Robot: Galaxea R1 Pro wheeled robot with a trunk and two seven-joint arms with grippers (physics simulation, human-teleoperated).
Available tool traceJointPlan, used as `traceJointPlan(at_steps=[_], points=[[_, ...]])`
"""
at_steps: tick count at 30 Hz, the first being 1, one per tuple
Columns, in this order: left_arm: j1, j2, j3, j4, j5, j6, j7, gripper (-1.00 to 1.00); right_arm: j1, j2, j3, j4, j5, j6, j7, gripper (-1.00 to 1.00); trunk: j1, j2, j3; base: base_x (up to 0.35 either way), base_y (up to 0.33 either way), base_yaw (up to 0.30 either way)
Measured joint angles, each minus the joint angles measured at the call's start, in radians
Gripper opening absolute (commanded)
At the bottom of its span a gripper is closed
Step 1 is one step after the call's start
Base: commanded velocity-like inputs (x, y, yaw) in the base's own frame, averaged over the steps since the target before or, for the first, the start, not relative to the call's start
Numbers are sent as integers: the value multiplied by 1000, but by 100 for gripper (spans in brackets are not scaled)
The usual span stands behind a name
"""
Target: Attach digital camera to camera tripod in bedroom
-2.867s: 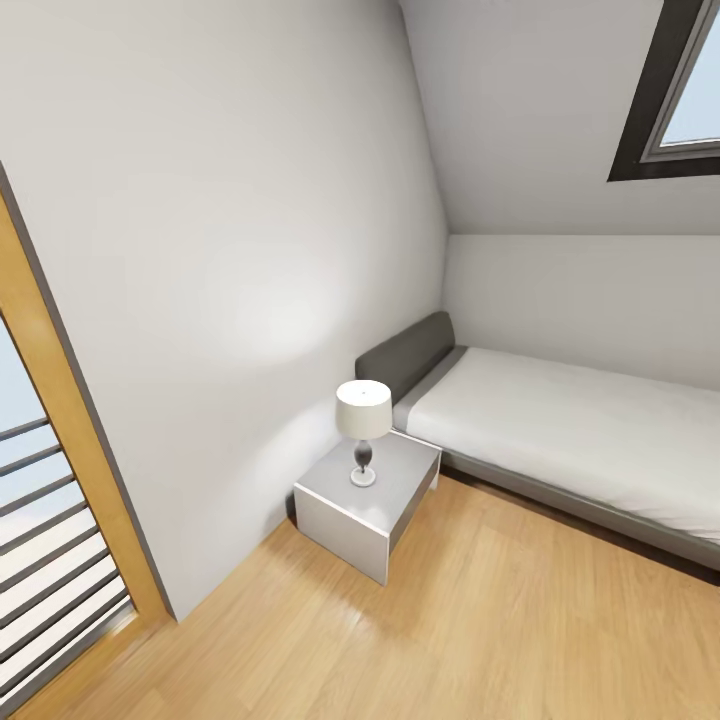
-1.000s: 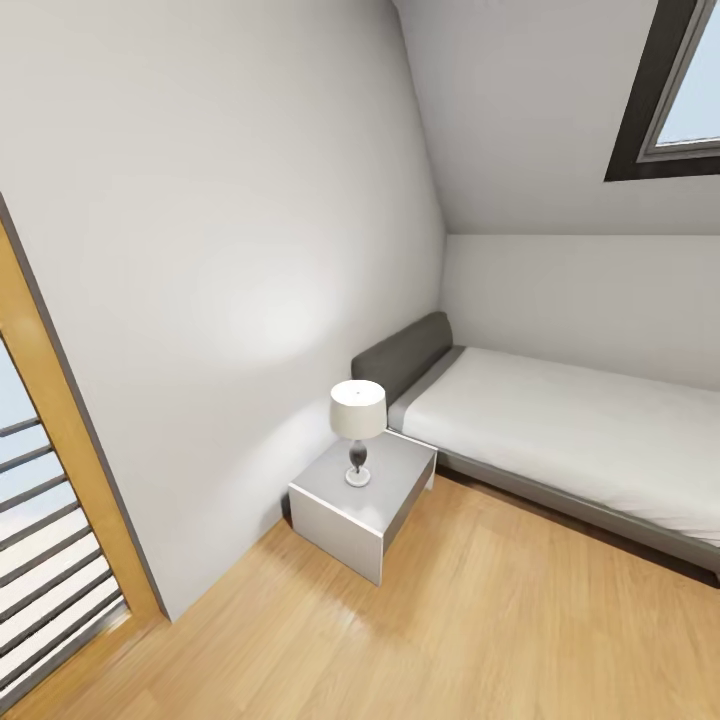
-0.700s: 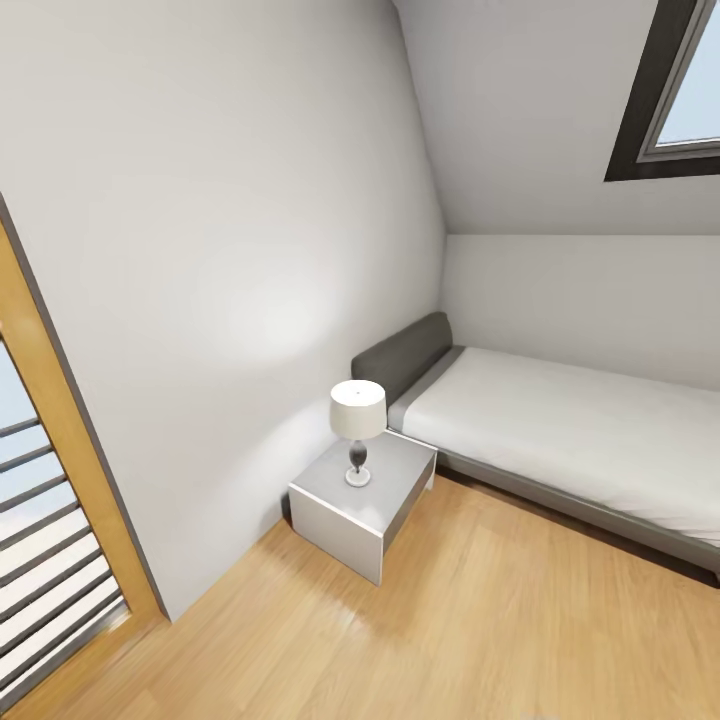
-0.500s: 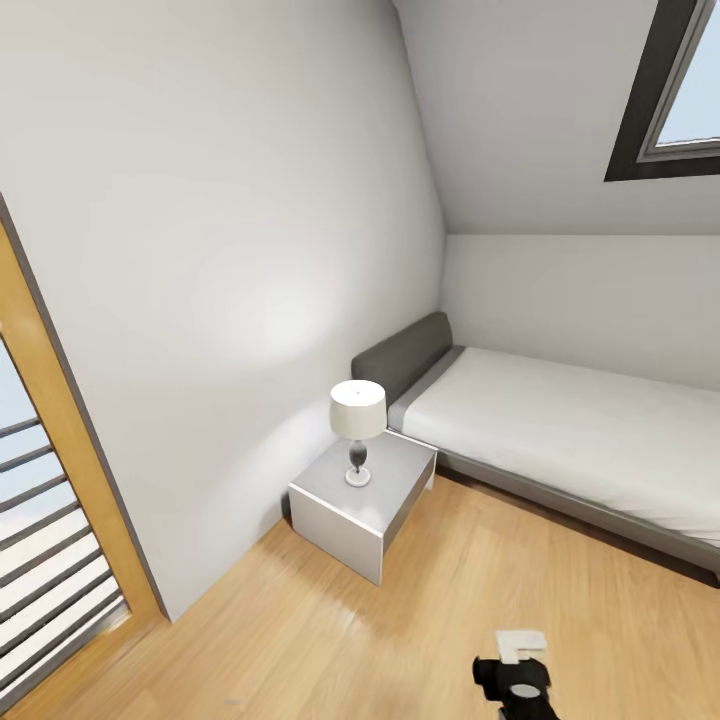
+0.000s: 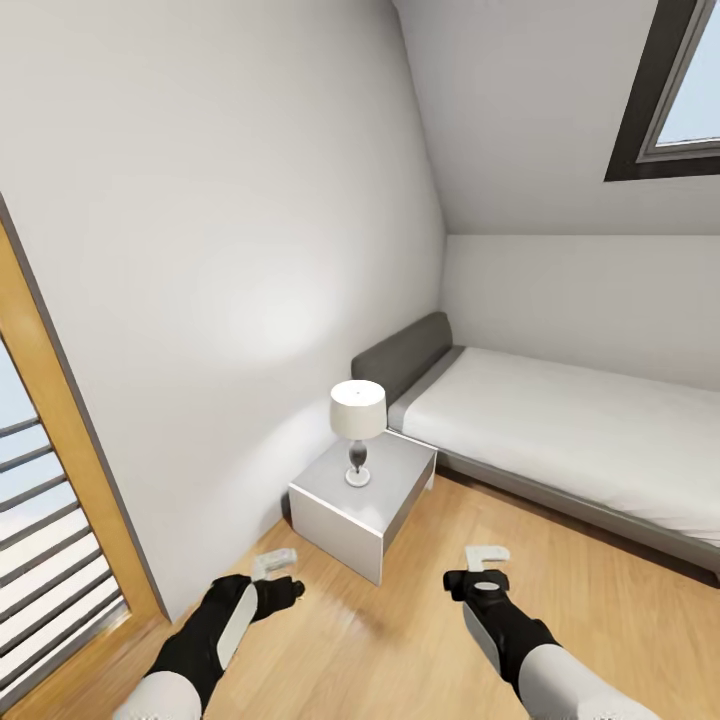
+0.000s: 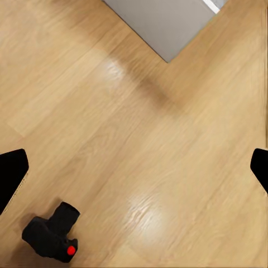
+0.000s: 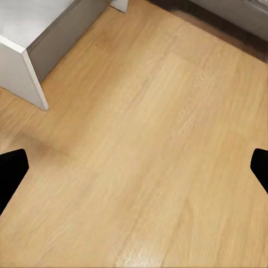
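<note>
1. The bedroom has smooth grey-white walls (image 5: 220,200), a sloped ceiling with a dark-framed window (image 5: 668,90) at far right, and a glossy light wood plank floor (image 5: 420,640).
2. A long bed (image 5: 560,440), with white mattress, grey padded headboard and grey base, lies along the far wall.
3. A boxy grey-white nightstand (image 5: 362,498) stands beside the bed's head, bearing a lamp (image 5: 358,425) with a white drum shade.
4. Both black-and-white arms reach forward low over the floor; the left gripper (image 5: 272,568) and right gripper (image 5: 488,558) have their fingers spread wide, holding nothing.
5. The digital camera (image 6: 51,234), small, black and red-buttoned, lies on the floor beneath the left gripper.
</note>
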Motion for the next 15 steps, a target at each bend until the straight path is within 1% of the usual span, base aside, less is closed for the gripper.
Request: traceJointPlan(at_steps=[3, 5, 6, 8, 11, 12, 15], points=[[-3, -6, 1, -16, 3, 0, 6, 100, -2, -2, 3, -1, 3, 10, 1, 100, 0, 0, 0, 0, 0, 0], [-4, -14, 1, -25, 4, 0, 10, 100, -2, -2, 3, -2, 7, 22, 0, 100, 0, 0, 0, 0, 0, 0], [-4, -27, 1, -31, 5, 0, 16, 100, -3, -2, 3, -7, 9, 35, 0, 100, 0, 0, 0, 0, 0, 0], [-5, -40, 1, -35, 3, 0, 25, 100, -3, -2, 1, -16, 10, 50, -1, 100, 0, 0, 0, 0, 0, 0], [-5, -55, 0, -40, 2, 0, 46, 100, -3, -1, -2, -46, 11, 72, -1, 100, 0, 0, 0, 0, 0, 0], [-5, -61, 0, -43, 4, 0, 63, 100, -3, -1, -2, -54, 10, 76, -1, 100, 0, 0, 0, 0, 0, 0], [-6, -67, -1, -47, 6, 0, 86, 100, -3, 0, -2, -74, 7, 83, -1, 100, 0, 0, 0, 0, 0, 0]])
